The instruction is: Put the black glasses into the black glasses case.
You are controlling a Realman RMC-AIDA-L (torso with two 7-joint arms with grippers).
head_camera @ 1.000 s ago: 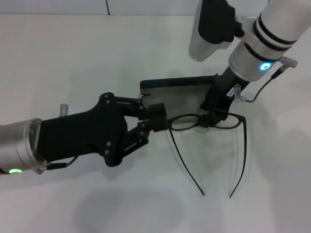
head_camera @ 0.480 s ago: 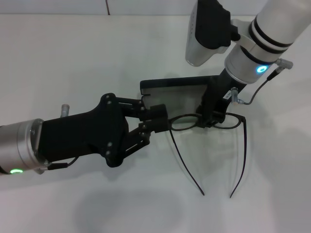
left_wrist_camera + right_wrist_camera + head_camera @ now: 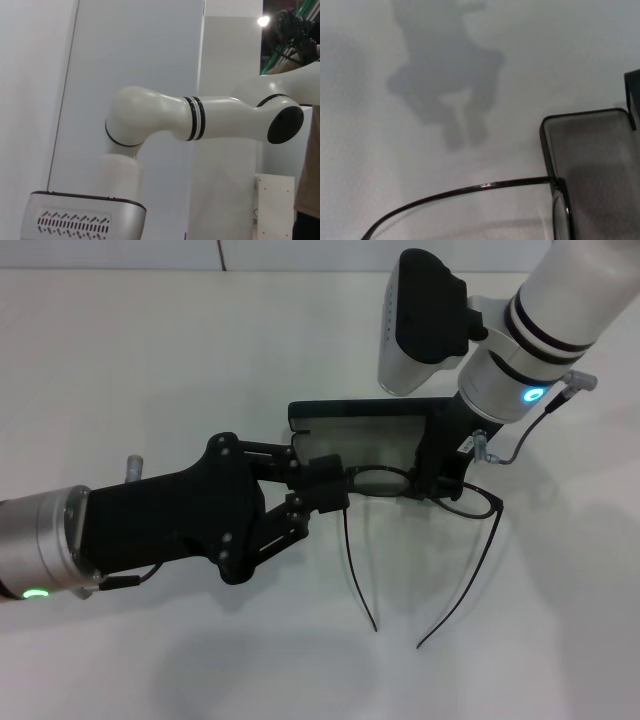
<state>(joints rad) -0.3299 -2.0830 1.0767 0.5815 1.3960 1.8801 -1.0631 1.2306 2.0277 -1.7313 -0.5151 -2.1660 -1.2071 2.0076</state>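
The black glasses case (image 3: 365, 440) lies open on the white table, grey lining up, lid standing at the far side. The black glasses (image 3: 378, 482) hang at its near edge, temple arms unfolded and trailing toward me. My right gripper (image 3: 440, 478) is shut on the frame near the bridge. My left gripper (image 3: 322, 485) is nearly shut, high above the table. The right wrist view shows one temple arm (image 3: 470, 190) and the case's lined corner (image 3: 590, 145). The left wrist view shows neither task object.
The white table (image 3: 150, 360) stretches on all sides of the case. My right arm's white forearm (image 3: 540, 330) hangs above the case's right end. A wall edge runs along the far side of the table.
My right gripper has closed further on the glasses. The temple arms have swung left. My left gripper has stayed still.
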